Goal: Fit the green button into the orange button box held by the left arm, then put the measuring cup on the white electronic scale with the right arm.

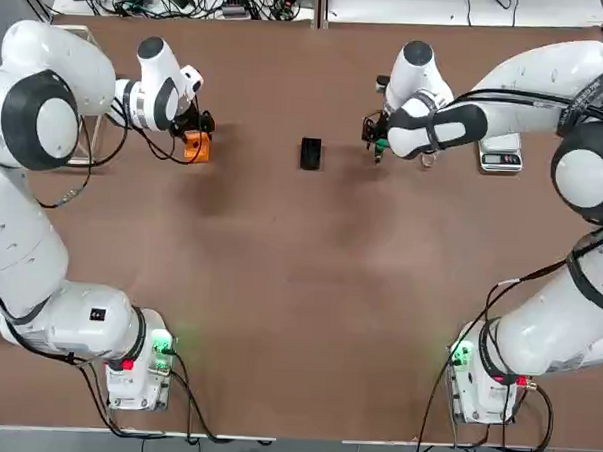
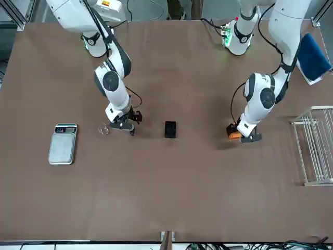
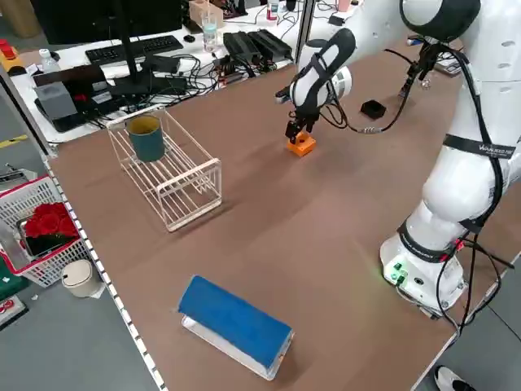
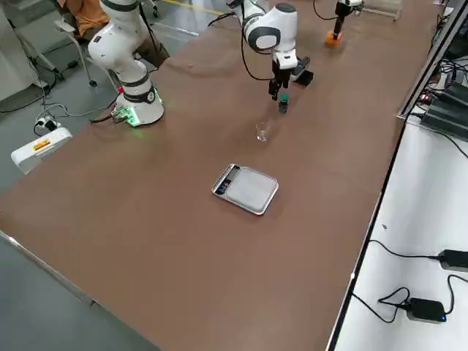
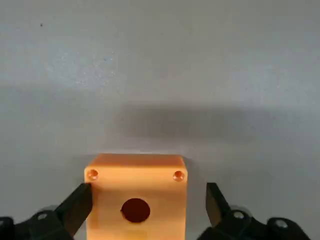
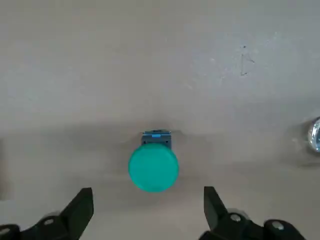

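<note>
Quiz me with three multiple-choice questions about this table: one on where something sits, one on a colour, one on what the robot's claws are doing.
1. What lies between the orange button box and the green button in the top view?
A. a black block
B. a red mug
C. a book

2. What colour is the button's cap?
A. yellow
B. green
C. white

3. How do the left gripper and right gripper stand?
A. both clamped shut on things
B. one holds the measuring cup
C. both open, holding nothing

Answers: 1 A, the block sits mid-table between them. 2 B, the right wrist view shows a green cap. 3 C, the fingers stand apart around the box and short of the button.
</note>
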